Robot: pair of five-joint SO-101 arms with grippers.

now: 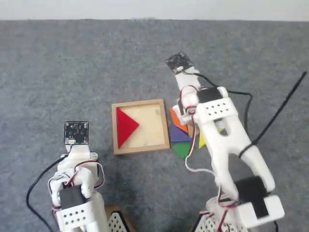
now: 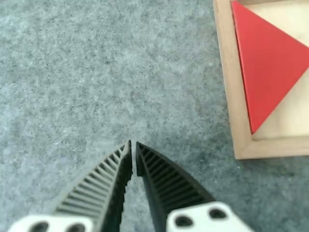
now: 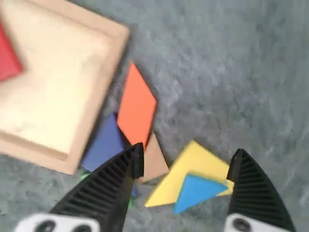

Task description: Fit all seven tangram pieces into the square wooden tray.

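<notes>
The left end effector (image 2: 133, 145) hangs over the grey counter (image 1: 72, 63) just beside the tray's left rim, its fingers pressed together on nothing. The square wooden tray (image 1: 140, 103) lies between the two arms, with the red triangle (image 1: 125, 126) seated flat against its left wall and the rest of the floor bare.

Touching the tray's right side is the loose cluster: an orange parallelogram (image 3: 136, 108), a dark blue piece (image 3: 105, 142), a green piece (image 1: 182, 150), a small tan triangle (image 3: 153, 162) and a yellow triangle (image 3: 198, 157) with a light blue triangle (image 3: 198, 191) lying on it.

The right end effector (image 3: 187, 152) hovers spread wide over the yellow and light blue pair, holding nothing. I judge this the pick for the second piece. The next move calls for closing on one piece alone without dragging its neighbours.
</notes>
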